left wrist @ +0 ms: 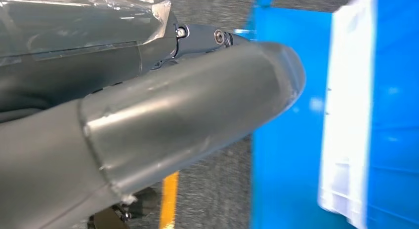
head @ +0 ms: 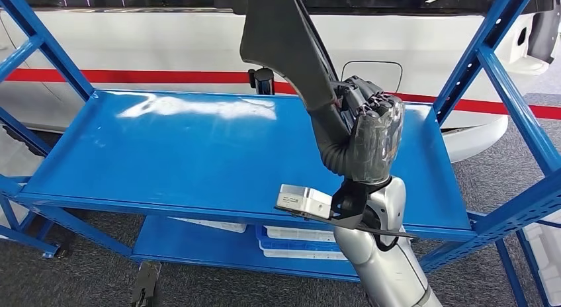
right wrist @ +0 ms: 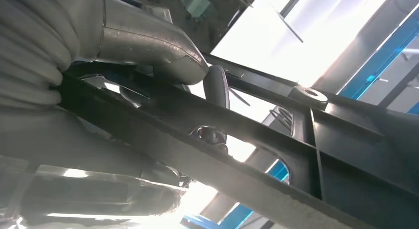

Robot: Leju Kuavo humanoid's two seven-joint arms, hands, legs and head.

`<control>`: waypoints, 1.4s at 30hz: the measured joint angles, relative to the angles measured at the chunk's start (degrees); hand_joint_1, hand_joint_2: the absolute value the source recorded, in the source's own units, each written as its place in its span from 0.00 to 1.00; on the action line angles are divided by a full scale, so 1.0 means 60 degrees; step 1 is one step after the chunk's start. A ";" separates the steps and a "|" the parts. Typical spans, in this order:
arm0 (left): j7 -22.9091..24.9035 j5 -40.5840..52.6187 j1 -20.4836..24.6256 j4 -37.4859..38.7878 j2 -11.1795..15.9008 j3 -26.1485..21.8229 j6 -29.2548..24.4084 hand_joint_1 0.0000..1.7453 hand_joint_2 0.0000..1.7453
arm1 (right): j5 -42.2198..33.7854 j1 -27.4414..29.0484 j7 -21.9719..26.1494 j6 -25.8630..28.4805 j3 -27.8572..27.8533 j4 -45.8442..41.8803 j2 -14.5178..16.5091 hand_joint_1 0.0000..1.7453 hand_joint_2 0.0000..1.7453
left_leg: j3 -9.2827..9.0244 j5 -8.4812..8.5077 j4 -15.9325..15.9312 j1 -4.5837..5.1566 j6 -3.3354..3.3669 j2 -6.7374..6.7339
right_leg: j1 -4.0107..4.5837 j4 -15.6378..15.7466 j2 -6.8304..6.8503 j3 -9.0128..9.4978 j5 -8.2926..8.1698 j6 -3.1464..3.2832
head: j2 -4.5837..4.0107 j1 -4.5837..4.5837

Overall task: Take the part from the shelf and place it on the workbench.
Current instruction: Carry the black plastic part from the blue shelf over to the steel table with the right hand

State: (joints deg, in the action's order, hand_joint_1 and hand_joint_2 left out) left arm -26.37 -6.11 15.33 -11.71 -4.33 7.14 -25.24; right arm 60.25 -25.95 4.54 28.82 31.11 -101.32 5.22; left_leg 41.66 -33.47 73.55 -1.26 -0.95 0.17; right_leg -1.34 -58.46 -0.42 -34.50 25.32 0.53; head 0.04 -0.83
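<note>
My right hand (head: 372, 131) is raised above the right half of the blue shelf board (head: 185, 148) and grips the part (head: 284, 42), a long dark plastic panel rising up and to the left from the hand to the picture's top. In the right wrist view the part (right wrist: 316, 160) shows as a dark ribbed bar with a round boss, and the thumb (right wrist: 163, 41) and dark fingers are curled round it. My left hand (left wrist: 173, 120) hangs low beside the shelf, its thick thumb sticking out straight with nothing against it.
Slanted blue uprights (head: 493, 69) frame the shelf on both sides. White trays (head: 298, 244) lie on the lower board. A white vehicle with a red stripe (head: 165, 49) stands close behind. A white crate (left wrist: 346, 115) sits near my left hand.
</note>
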 joint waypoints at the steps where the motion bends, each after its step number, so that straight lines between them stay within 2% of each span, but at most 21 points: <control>1: 0.0117 -0.0066 -0.0001 0.0001 0.0006 -0.0003 -0.0020 0.00 0.00 | -0.0116 -0.0013 0.0031 -0.0048 0.0000 0.0035 0.0006 1.00 1.00 | -0.0087 0.0012 0.0085 0.0002 0.0022 0.0000 | 0.0029 -0.0001 0.0004 -0.0074 -0.0059 0.0015 | 0.0000 -0.0001; 2: 0.0217 -0.0128 0.0000 0.0002 0.0017 -0.0006 -0.0012 0.00 0.00 | -0.0251 -0.0037 0.0061 -0.0102 -0.0001 0.0072 0.0019 1.00 1.00 | -0.0357 0.0172 -0.0186 0.0007 0.0063 0.0001 | 0.0054 -0.0002 0.0004 -0.0142 -0.0117 0.0012 | 0.0000 0.0000; 5: 0.0379 -0.0295 0.0014 0.0000 0.0090 -0.0040 0.0109 0.00 0.00 | -0.0810 -0.0197 0.0187 -0.0244 -0.0019 0.0182 0.0079 1.00 1.00 | -0.1673 0.0653 -0.2064 0.0065 0.0253 -0.0004 | 0.0117 0.0002 0.0000 -0.0269 -0.0284 -0.0057 | 0.0000 0.0008; 7: 0.0390 -0.0467 0.0002 -0.0001 0.0167 -0.0098 0.0279 0.00 0.00 | -0.1326 -0.0354 0.0374 -0.0318 -0.0045 0.0308 0.0098 1.00 1.00 | -0.2002 0.0694 -0.2646 0.0140 0.0316 -0.0002 | 0.0125 0.0015 0.0022 -0.0296 -0.0392 -0.0175 | 0.0000 0.0005; 10: 0.0214 -0.0852 -0.0091 -0.0002 0.0306 -0.0259 0.0675 0.00 0.00 | -0.2142 -0.0609 0.0698 -0.0403 -0.0070 0.0640 0.0100 1.00 1.00 | -0.1897 0.0961 -0.2794 0.0161 0.0445 -0.0021 | 0.0120 -0.0011 0.0052 -0.0395 -0.0426 -0.0338 | 0.0000 0.0000; 12: -0.0255 -0.1190 -0.0247 -0.0012 0.0408 -0.0433 0.1176 0.00 0.00 | -0.2644 -0.0788 0.0857 -0.0421 -0.0090 0.0931 0.0107 1.00 1.00 | -0.1748 0.1208 -0.2904 0.0133 0.0551 -0.0070 | 0.0130 -0.0609 0.0061 -0.0682 0.0125 -0.0283 | 0.0000 0.0038; 14: -0.0848 -0.1427 -0.0514 -0.0031 0.0493 -0.0590 0.1709 0.00 0.00 | -0.2942 -0.0896 0.0921 -0.0397 -0.0134 0.1192 0.0092 1.00 1.00 | -0.1516 0.1394 -0.2899 0.0158 0.0597 -0.0115 | 0.0114 -0.1844 0.0062 -0.1043 0.0904 -0.0228 | 0.0000 0.0065; 16: -0.1185 -0.1486 -0.0729 -0.0041 0.0489 -0.0659 0.2035 0.00 0.00 | -0.3035 -0.0884 0.0909 -0.0371 -0.0210 0.1336 0.0003 1.00 1.00 | -0.1270 0.1569 -0.2881 0.0176 0.0596 -0.0131 | 0.0105 -0.2627 0.0062 -0.1077 0.1165 -0.0338 | 0.0000 0.0065; 17: -0.1240 -0.1478 -0.0774 -0.0042 0.0453 -0.0667 0.2124 0.00 0.00 | -0.3045 -0.0859 0.0882 -0.0365 -0.0251 0.1362 -0.0060 1.00 1.00 | -0.1154 0.1652 -0.2868 0.0179 0.0584 -0.0122 | 0.0102 -0.2497 0.0063 -0.0850 0.1059 -0.0428 | 0.0000 0.0070; 19: -0.1269 -0.1447 -0.0782 -0.0059 0.0322 -0.0668 0.2284 0.00 0.00 | -0.3066 -0.0817 0.0786 -0.0367 -0.0342 0.1378 -0.0185 1.00 1.00 | -0.0960 0.1790 -0.2818 0.0183 0.0531 -0.0096 | 0.0101 -0.1275 0.0070 0.0037 0.0770 -0.0533 | 0.0000 0.0069; 21: -0.1258 -0.1410 -0.0738 -0.0102 0.0165 -0.0665 0.2472 0.00 0.00 | -0.3151 -0.0745 0.0670 -0.0401 -0.0447 0.1323 -0.0322 1.00 1.00 | -0.0827 0.1908 -0.2745 0.0204 0.0441 -0.0077 | 0.0152 -0.0096 0.0077 0.0791 0.0700 -0.0455 | 0.0000 0.0061; 24: -0.1199 -0.1383 -0.0628 -0.0149 0.0003 -0.0640 0.2729 0.00 0.00 | -0.3299 -0.0540 0.0529 -0.0554 -0.0634 0.1102 -0.0564 1.00 1.00 | -0.0742 0.2069 -0.2695 0.0214 0.0306 -0.0055 | 0.0159 0.0179 0.0071 0.0863 0.0639 -0.0253 | 0.0000 0.0068; 26: -0.1175 -0.1374 -0.0562 -0.0169 -0.0065 -0.0627 0.2828 0.00 0.00 | -0.3319 -0.0442 0.0463 -0.0649 -0.0708 0.0943 -0.0671 1.00 1.00 | -0.0579 0.1762 -0.2439 0.0188 0.0205 -0.0038 | 0.0073 0.0188 0.0073 0.0725 0.0473 -0.0064 | 0.0000 0.0040; 28: -0.1173 -0.1373 -0.0504 -0.0201 -0.0090 -0.0626 0.2908 0.00 0.00 | -0.3292 -0.0357 0.0412 -0.0697 -0.0757 0.0795 -0.0733 1.00 1.00 | -0.0268 0.0883 -0.1522 0.0145 0.0088 -0.0027 | 0.0044 0.0191 0.0079 0.0519 0.0268 0.0074 | 0.0000 -0.0004; 30: -0.1132 -0.1369 -0.0438 -0.0225 -0.0113 -0.0625 0.2981 0.00 0.00 | -0.3268 -0.0223 0.0381 -0.0737 -0.0823 0.0637 -0.0791 1.00 1.00 | -0.0003 0.0180 -0.0314 0.0106 0.0002 -0.0027 | 0.0061 0.0179 0.0083 0.0286 0.0077 0.0094 | 0.0000 -0.0021; 32: -0.1041 -0.1348 -0.0386 -0.0235 -0.0147 -0.0622 0.3058 0.00 0.00 | -0.3261 -0.0061 0.0353 -0.0768 -0.0873 0.0457 -0.0853 1.00 1.00 | -0.0186 0.0271 0.0043 0.0069 -0.0023 -0.0030 | 0.0068 0.0162 0.0086 0.0052 -0.0106 0.0063 | 0.0000 -0.0023; 34: -0.0959 -0.1308 -0.0337 -0.0260 -0.0177 -0.0616 0.3138 0.00 0.00 | -0.3255 0.0087 0.0347 -0.0775 -0.0911 0.0230 -0.0909 1.00 1.00 | -0.1033 0.0716 -0.0903 0.0039 0.0013 -0.0022 | 0.0069 0.0142 0.0079 -0.0142 -0.0267 -0.0006 | 0.0000 -0.0027; 36: -0.0908 -0.1279 -0.0273 -0.0302 -0.0198 -0.0606 0.3196 0.00 0.00 | -0.3250 0.0191 0.0356 -0.0774 -0.0944 0.0015 -0.0948 1.00 1.00 | -0.1916 0.0762 -0.2118 0.0044 0.0069 0.0000 | 0.0092 0.0132 0.0072 -0.0250 -0.0379 -0.0094 | 0.0000 -0.0027; 37: -0.0885 -0.1272 -0.0240 -0.0322 -0.0209 -0.0598 0.3225 0.00 0.00 | -0.3245 0.0228 0.0374 -0.0771 -0.0959 -0.0092 -0.0965 1.00 1.00 | -0.2159 0.0680 -0.2495 0.0066 0.0106 0.0017 | 0.0103 0.0140 0.0079 -0.0270 -0.0433 -0.0142 | 0.0000 -0.0011; 40: -0.0835 -0.1234 -0.0189 -0.0348 -0.0240 -0.0561 0.3277 0.00 0.00 | -0.3209 0.0331 0.0450 -0.0756 -0.0991 -0.0403 -0.1004 1.00 1.00 | -0.2202 0.0727 -0.2787 0.0172 0.0307 0.0037 | 0.0094 0.0210 0.0104 -0.0307 -0.0647 -0.0330 | 0.0000 0.0017; 42: -0.0821 -0.1204 -0.0175 -0.0363 -0.0278 -0.0537 0.3282 0.00 0.00 | -0.3162 0.0444 0.0490 -0.0744 -0.1025 -0.0617 -0.1041 1.00 1.00 | -0.2066 0.0962 -0.2868 0.0177 0.0501 -0.0016 | 0.0095 0.0056 0.0095 -0.0451 -0.0485 -0.0379 | 0.0000 0.0016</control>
State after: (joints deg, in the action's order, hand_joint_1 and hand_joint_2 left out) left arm -31.29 -13.33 14.29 -13.88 -5.99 3.92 -5.55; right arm 41.28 -23.29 7.48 24.36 24.97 -105.02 -1.02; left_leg 29.27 -27.70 56.34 -0.20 2.05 0.07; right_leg -0.77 -58.12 0.14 -37.21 22.41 -1.75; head 0.04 -0.73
